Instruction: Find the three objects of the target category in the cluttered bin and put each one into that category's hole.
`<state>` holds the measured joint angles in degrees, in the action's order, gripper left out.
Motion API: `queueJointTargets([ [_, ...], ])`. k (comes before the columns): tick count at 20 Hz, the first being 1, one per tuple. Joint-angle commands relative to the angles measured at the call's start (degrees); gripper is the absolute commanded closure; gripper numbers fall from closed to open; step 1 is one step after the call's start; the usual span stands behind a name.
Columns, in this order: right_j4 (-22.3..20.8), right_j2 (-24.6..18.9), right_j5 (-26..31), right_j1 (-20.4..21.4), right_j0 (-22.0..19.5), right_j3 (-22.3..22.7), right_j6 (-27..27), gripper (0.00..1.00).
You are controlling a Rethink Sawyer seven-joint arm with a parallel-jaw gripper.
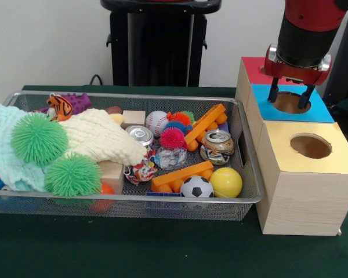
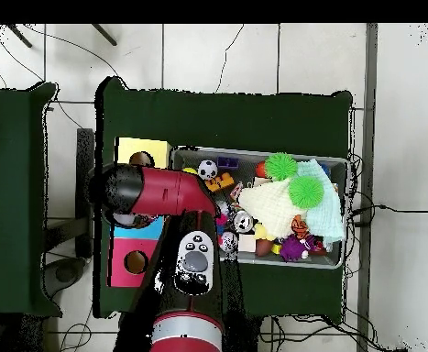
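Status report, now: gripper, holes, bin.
Gripper open, empty, over blue hole. Bin full: balls, cans, cloth. Nothing blocking.

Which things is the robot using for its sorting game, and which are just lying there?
For the job: gripper, open above the blue hole; wooden box; wire bin of toys (which three it wants, I can't tell).
Probably just lying about: cream cloth; mint cloth; black stand behind.

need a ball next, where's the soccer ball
Front view: the soccer ball sits at the bin's near edge, right of centre, beside the yellow ball.
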<state>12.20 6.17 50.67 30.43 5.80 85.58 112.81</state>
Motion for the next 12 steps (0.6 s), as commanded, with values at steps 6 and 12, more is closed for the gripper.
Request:
queueJointTargets([
  [6,-0.5,0.7,2.3,5.0,-1.5,4.1,8.6,0.00],
  [12,0.2,0.4,9.1,10.0,-2.2,3.2,8.0,0.00],
])
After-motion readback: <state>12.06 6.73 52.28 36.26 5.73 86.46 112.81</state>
